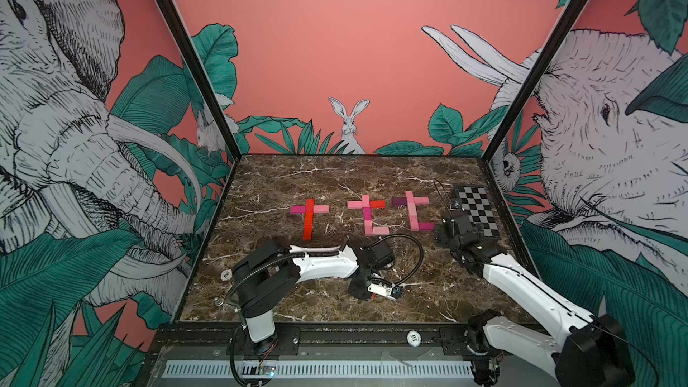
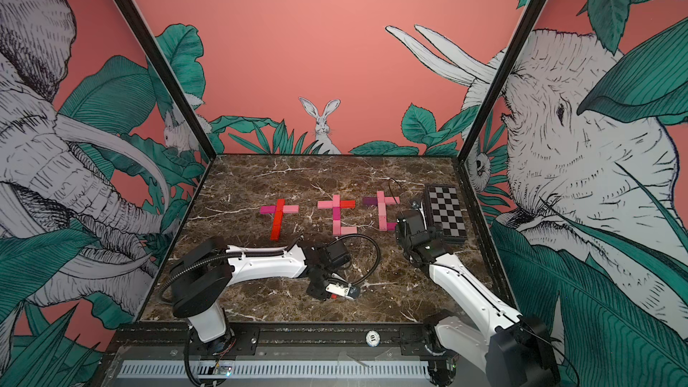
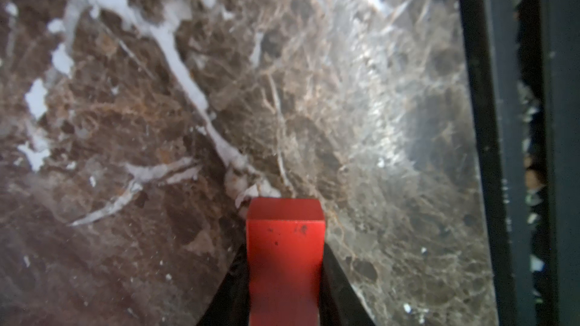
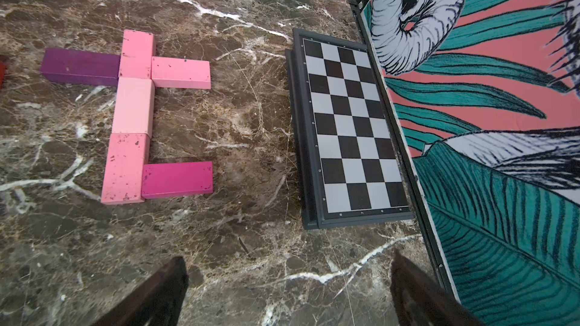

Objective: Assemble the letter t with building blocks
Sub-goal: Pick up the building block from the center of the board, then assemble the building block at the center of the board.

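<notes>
Three t shapes of building blocks lie across the middle of the marble table in both top views: a red-stemmed one, a pink one with a red arm, and a pink one with a purple arm and magenta foot. Near the table's front middle, my left gripper is shut on a red building block just above the marble. My right gripper hovers open and holds nothing, between the right t and the board.
A black-and-white checkered board lies against the right wall. A white chip sits near the left arm's elbow, and another chip sits on the front rail. Black frame posts and printed walls enclose the table.
</notes>
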### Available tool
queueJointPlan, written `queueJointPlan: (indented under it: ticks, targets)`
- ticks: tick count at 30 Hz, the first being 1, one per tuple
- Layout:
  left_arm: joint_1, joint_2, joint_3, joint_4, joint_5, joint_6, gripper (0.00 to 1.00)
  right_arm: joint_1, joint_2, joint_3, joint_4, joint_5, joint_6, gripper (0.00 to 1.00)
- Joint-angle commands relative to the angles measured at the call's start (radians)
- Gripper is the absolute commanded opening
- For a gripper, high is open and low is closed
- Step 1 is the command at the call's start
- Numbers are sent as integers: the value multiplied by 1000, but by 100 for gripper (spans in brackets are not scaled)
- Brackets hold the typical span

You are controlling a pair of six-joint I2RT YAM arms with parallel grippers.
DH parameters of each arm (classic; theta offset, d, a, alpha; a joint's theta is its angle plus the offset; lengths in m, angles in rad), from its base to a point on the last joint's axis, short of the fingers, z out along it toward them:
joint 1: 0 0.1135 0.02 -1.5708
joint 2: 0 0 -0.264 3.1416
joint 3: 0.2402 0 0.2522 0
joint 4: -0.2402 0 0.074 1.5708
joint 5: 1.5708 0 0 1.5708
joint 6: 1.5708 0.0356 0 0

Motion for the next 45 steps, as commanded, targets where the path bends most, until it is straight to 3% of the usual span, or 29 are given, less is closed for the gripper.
queueJointPlan:
  ticks: [1,8,22,31,45]
  targets:
    - [82,-45,-31,-48,-62,41,21,-6,3,-10,24,-1,5,99]
    - [223,-103,-7,-74,-96,187,22,-7,17,1,34,-19,-4,99]
    - [496,57,254,-211,-58,346,22,-6,6,0,31,-29,-9,99]
    - [568,119,303,-215,-38,370,23,-6,12,4,31,-36,-19,98]
    - [601,176,303,-204,-67,376,24,-6,21,1,33,-52,-27,99]
